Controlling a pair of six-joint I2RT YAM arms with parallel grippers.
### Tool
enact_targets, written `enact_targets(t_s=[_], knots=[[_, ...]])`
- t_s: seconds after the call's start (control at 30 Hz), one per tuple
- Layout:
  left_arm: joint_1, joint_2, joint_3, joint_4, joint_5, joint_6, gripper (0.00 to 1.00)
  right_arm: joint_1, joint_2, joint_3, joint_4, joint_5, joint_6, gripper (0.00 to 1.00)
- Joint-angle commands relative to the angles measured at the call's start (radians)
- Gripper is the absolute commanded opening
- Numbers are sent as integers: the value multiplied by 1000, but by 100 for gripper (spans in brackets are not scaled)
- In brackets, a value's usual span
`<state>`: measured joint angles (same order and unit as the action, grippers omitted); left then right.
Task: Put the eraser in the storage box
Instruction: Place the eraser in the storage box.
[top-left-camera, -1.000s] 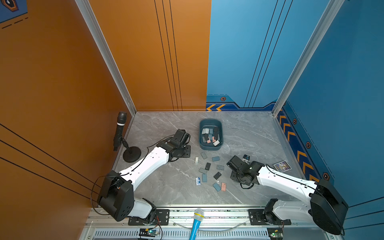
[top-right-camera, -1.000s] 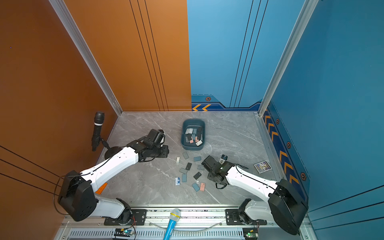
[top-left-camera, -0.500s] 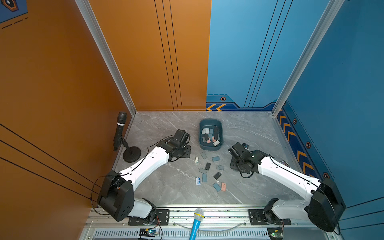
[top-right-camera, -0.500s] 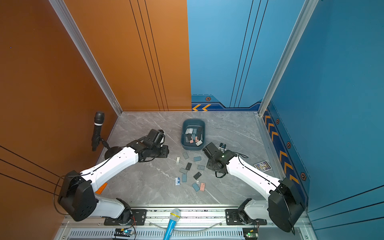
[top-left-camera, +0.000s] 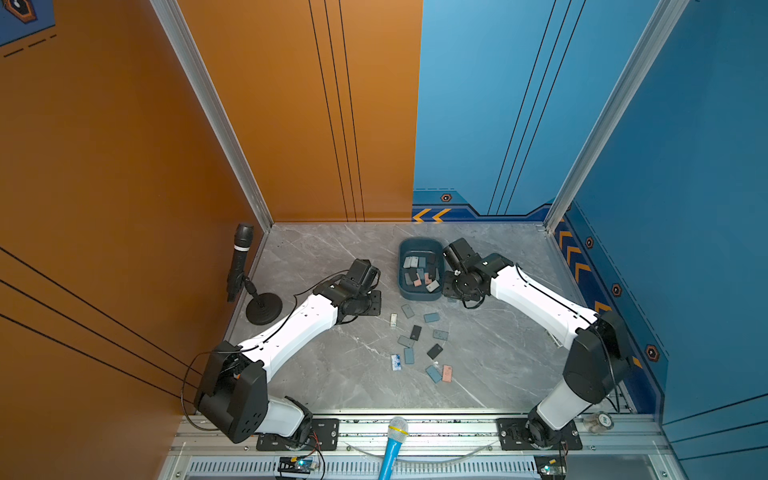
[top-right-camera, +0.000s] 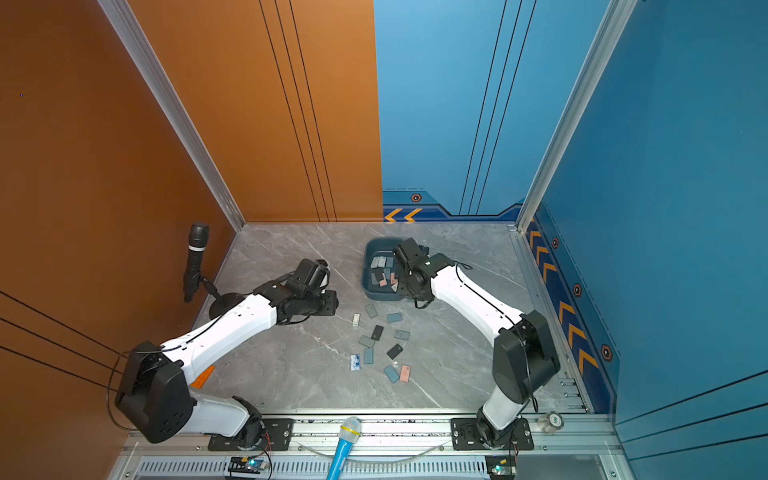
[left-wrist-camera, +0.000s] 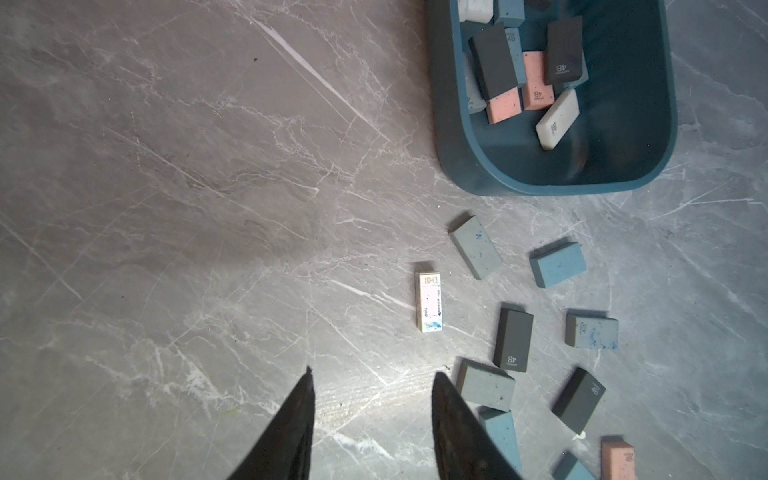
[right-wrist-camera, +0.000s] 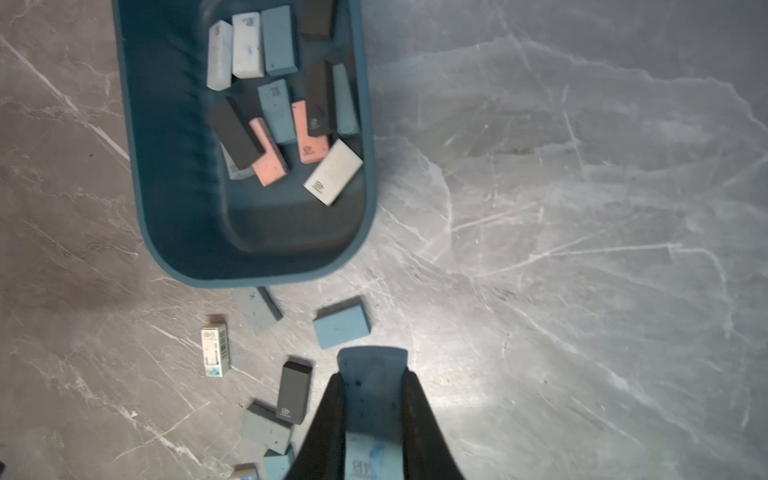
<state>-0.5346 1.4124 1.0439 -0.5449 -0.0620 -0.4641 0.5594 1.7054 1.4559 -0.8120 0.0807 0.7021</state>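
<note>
- Your right gripper (right-wrist-camera: 372, 376) is clamped on a blue eraser (right-wrist-camera: 372, 360). The jaws are narrow and squeeze its long sides, with one end poking out past the tips.
- That eraser hangs over the grey marble table (right-wrist-camera: 582, 208), just short of the storage box (right-wrist-camera: 249, 278). It's not over the inside in the right wrist view. In both top views the gripper sits right at the box's right wall.
- In the way: a loose blue eraser (right-wrist-camera: 341, 322) lies between the held one and the box's near wall. A grey-blue one (right-wrist-camera: 255, 309) sits right up against that wall.
- The box already has a pile of erasers (right-wrist-camera: 274, 108) at its far end. The near end is bare.
- Your left gripper (left-wrist-camera: 372, 372) is part open with nothing between the jaws, off to the box's left.
- Ahead of it are a white-sleeved eraser (left-wrist-camera: 429, 302) and a black eraser (left-wrist-camera: 513, 340), with more scattered nearby.
- A black mic on a stand (top-left-camera: 240, 262) is at the table's left edge, and a blue mic (top-left-camera: 390, 446) is at the front rail. Both are well clear.
</note>
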Motion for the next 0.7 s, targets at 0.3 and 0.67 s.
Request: enact_targets(t_s=[0.3,0.67], knots=[[19,-63,-67,-20,18,-30,47,-59,528,565,-78,-161,-142,16],[29,-103,-93,-1,7,-39,47,-66,759,791,-110,-199,-108,28]])
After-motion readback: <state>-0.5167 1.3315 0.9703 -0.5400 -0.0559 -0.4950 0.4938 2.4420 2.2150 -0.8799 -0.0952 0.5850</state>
